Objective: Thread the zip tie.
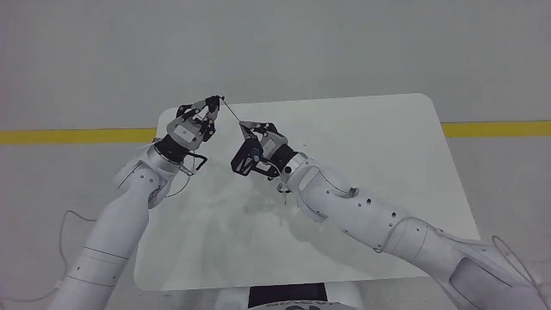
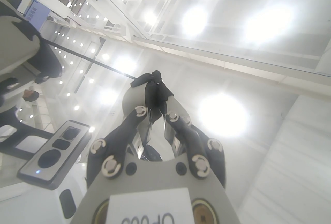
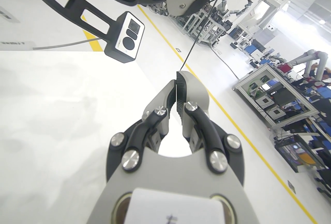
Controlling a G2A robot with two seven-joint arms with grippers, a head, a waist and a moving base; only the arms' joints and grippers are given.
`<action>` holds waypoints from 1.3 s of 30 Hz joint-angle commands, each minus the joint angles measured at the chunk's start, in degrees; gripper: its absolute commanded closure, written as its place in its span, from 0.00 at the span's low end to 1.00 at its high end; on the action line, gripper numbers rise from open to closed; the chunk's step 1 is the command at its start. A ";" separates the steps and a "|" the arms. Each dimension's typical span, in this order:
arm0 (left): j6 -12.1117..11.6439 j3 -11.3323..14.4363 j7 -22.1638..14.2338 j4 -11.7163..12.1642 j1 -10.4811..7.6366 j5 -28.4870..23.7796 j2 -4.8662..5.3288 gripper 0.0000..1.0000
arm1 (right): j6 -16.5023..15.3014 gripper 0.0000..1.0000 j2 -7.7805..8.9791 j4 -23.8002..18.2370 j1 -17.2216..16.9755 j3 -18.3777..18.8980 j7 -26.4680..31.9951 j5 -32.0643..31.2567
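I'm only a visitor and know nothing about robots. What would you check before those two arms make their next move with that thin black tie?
1. Hold of the left gripper on the zip tie: ok, shut on it.
2. Hold of the right gripper on the tie: ok, shut on it.
3. Strap straight between the two grippers, no sag: ok.
4. Tie clear of the table: ok, held in the air.
5. Tip lined up with the head's slot: cannot tell, the dark pads hide it.
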 commanded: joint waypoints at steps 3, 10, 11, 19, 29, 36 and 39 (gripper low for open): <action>0.00 0.00 0.00 0.00 0.00 0.00 0.00 1.00 | -0.04 1.00 -0.07 0.08 -0.21 0.12 -0.14 0.00; 0.00 0.00 0.00 0.00 0.00 0.00 0.00 1.00 | -0.13 1.00 -0.25 0.42 -0.65 0.39 -0.41 0.00; 0.00 0.00 0.00 0.00 0.00 0.00 0.00 1.00 | -0.19 1.00 -0.29 0.45 -0.75 0.47 -0.43 0.00; 0.00 0.00 0.00 0.00 0.00 0.00 0.00 1.00 | -0.37 0.18 -0.56 0.52 -1.64 1.40 0.16 0.00; 0.00 0.00 0.00 0.00 0.00 0.00 0.00 1.00 | 2.70 0.00 -0.47 0.65 -1.07 2.16 0.60 0.00; -0.12 0.05 0.59 -0.29 0.01 0.19 -0.04 1.00 | 2.70 0.00 -0.47 0.65 -1.07 2.16 0.60 0.00; 1.07 -0.51 0.08 -1.04 0.15 1.81 0.08 1.00 | 2.46 0.00 -0.45 0.31 -2.12 3.66 -0.02 1.21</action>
